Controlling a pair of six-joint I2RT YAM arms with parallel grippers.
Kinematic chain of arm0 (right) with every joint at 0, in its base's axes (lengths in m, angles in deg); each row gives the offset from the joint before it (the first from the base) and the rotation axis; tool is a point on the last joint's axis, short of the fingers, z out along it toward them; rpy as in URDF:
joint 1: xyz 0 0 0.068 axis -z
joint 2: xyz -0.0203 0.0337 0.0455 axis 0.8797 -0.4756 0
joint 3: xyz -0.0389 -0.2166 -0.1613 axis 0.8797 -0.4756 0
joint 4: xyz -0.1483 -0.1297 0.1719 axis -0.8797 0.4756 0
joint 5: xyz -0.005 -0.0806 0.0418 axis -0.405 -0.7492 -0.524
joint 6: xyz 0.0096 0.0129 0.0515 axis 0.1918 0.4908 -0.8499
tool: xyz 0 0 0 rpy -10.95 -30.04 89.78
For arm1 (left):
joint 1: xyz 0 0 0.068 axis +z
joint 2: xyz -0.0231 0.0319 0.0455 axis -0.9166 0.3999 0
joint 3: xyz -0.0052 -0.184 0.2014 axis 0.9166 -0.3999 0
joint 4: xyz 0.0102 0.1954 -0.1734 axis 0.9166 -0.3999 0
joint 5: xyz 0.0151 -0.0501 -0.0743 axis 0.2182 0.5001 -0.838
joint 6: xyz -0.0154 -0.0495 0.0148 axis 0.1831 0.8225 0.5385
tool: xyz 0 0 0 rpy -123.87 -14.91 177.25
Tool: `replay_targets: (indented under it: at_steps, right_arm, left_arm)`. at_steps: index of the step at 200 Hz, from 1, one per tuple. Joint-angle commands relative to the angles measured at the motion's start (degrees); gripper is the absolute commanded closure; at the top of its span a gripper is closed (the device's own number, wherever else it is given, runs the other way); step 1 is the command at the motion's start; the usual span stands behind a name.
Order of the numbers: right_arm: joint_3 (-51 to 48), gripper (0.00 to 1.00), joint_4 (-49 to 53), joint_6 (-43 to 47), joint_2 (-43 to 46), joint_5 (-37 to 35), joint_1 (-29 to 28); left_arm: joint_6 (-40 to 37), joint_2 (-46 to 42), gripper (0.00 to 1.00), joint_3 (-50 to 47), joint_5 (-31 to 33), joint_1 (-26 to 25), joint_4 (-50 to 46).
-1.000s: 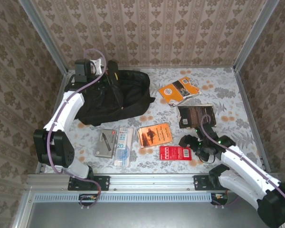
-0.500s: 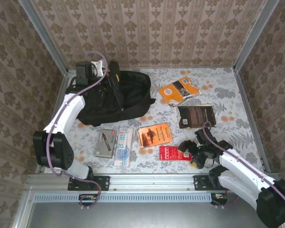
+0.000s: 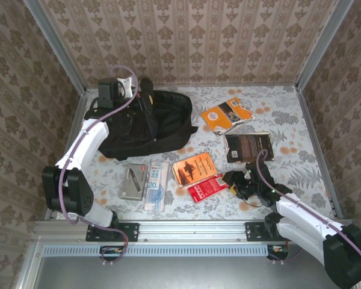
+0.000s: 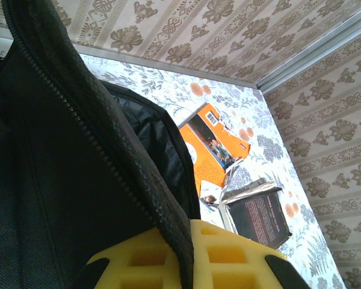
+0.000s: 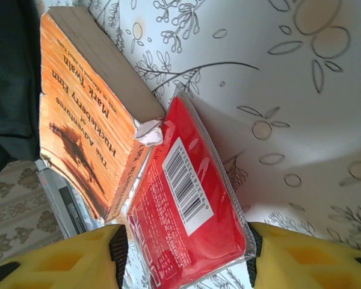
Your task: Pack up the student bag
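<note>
Big black soft-fabric student bag (image 3: 150, 123), rounded, with toothed zipper edge.

The orange book (image 5: 78, 126) reads "The Adventures of Huckleberry Finn", Mark Twain; the red pack (image 5: 186, 223) bears a barcode label.

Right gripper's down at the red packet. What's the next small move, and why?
Probably close the right gripper firmly on the red packet: its pads flank the packet, which touches the orange book. The left gripper grips the student bag's zipper edge.
</note>
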Motion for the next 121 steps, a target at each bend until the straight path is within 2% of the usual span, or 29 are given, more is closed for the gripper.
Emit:
replay_targets:
  at_steps: [1,44,121]
  right_arm:
    - [-1.8,0.45,-8.3,1.2,0.1,1.5,0.3]
    - [-2.8,0.64,-12.0,0.8,-0.4,1.5,0.3]
    - [0.8,0.8,-16.7,2.0,-11.2,1.4,-0.5]
  left_arm:
    - [-0.9,-1.7,0.96,0.5,-1.2,-0.8,2.8]
    - [-1.2,-1.1,0.96,0.7,-1.3,-1.1,2.4]
    - [-1.7,-0.6,0.95,0.9,-1.4,-1.5,2.0]
